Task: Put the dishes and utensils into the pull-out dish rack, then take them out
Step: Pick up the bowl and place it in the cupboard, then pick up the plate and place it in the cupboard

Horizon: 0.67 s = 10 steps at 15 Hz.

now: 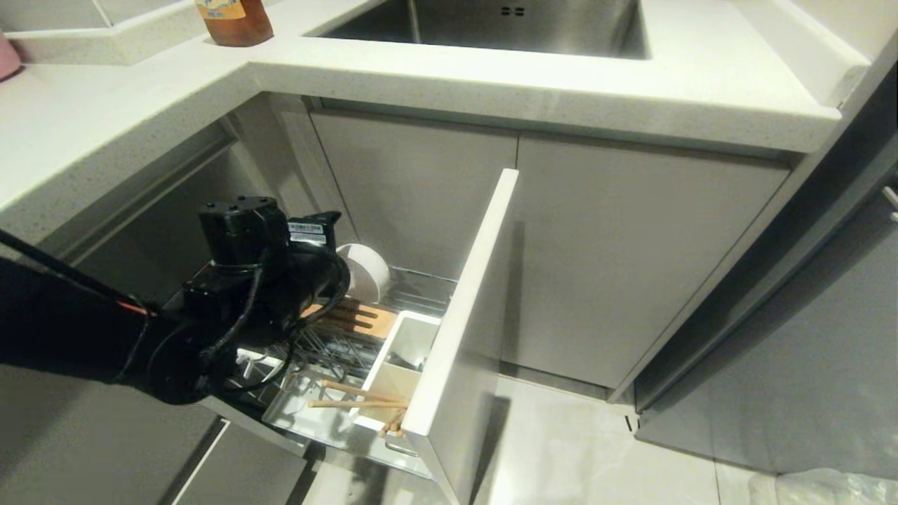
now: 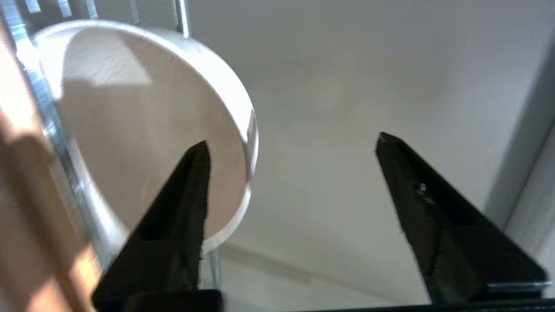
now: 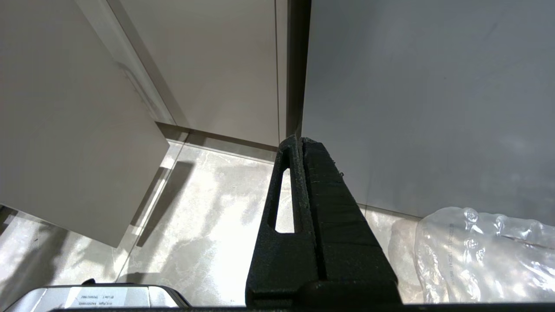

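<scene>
The pull-out dish rack point(image 1: 459, 308) stands pulled out below the counter. A cream-white bowl point(image 1: 366, 270) stands on edge among its wire prongs, behind the slotted wood strip point(image 1: 368, 321). Light-wood chopsticks point(image 1: 354, 396) lean out of the white utensil box point(image 1: 393, 375). My left arm point(image 1: 259, 280) reaches over the rack toward the bowl. In the left wrist view my left gripper point(image 2: 292, 143) is open; one finger point(image 2: 182, 208) sits in front of the bowl point(image 2: 143, 125) and its rim lies between the fingers, ungripped. My right gripper point(image 3: 299, 141) is shut and empty above the floor.
A white countertop point(image 1: 631, 91) with a steel sink point(image 1: 491, 28) overhangs the rack. An amber bottle point(image 1: 235, 21) stands at the counter's back left. Grey cabinet doors point(image 1: 631, 266) are right of the rack. A clear plastic bag point(image 3: 481, 255) lies on the floor.
</scene>
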{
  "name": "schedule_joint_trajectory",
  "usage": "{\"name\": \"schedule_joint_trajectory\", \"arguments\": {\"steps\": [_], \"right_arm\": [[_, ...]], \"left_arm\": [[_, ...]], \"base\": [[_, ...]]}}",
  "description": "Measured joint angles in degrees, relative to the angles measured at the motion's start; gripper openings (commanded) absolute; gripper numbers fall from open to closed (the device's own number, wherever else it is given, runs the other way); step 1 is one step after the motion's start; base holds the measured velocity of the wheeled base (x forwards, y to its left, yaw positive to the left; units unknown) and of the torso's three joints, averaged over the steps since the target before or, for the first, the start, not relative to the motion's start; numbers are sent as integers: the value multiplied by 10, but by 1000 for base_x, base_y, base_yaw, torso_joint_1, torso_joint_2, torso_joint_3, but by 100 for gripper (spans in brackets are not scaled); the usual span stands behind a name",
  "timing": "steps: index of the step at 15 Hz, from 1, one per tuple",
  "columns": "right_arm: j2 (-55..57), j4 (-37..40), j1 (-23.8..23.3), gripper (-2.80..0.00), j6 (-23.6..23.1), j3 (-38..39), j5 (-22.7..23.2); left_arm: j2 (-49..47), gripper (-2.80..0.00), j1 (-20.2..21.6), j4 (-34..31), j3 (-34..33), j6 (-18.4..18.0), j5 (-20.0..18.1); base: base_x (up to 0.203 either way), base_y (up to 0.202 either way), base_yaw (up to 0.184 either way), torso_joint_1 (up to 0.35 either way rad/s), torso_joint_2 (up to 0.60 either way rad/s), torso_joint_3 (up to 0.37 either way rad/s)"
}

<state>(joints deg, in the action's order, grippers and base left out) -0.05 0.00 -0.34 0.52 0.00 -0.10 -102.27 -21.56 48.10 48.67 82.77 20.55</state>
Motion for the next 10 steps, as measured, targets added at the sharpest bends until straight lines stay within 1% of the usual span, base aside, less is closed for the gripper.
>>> {"name": "schedule_joint_trajectory", "arguments": {"steps": [3, 4, 5, 7, 8, 10], "right_arm": [[0, 0, 0, -280, 0, 0, 0], [0, 0, 0, -280, 0, 0, 0], [0, 0, 0, -280, 0, 0, 0], [0, 0, 0, -280, 0, 0, 0], [0, 0, 0, -280, 0, 0, 0], [0, 0, 0, -280, 0, 0, 0]], "left_arm": [[76, 0, -6, -85, -9, -5, -2], [102, -62, -10, -118, -12, -11, -3], [126, -280, -15, -154, -14, -18, -2], [173, -280, -25, -225, -16, -36, 0], [195, -280, -30, -252, -16, -52, 0], [233, -280, -49, -295, -14, -99, 3]], "base": [[0, 0, 0, 0, 0, 0], [0, 0, 0, 0, 0, 0], [0, 0, 0, 0, 0, 0], [0, 0, 0, 0, 0, 0], [0, 0, 0, 0, 0, 0], [0, 0, 0, 0, 0, 0]]}}
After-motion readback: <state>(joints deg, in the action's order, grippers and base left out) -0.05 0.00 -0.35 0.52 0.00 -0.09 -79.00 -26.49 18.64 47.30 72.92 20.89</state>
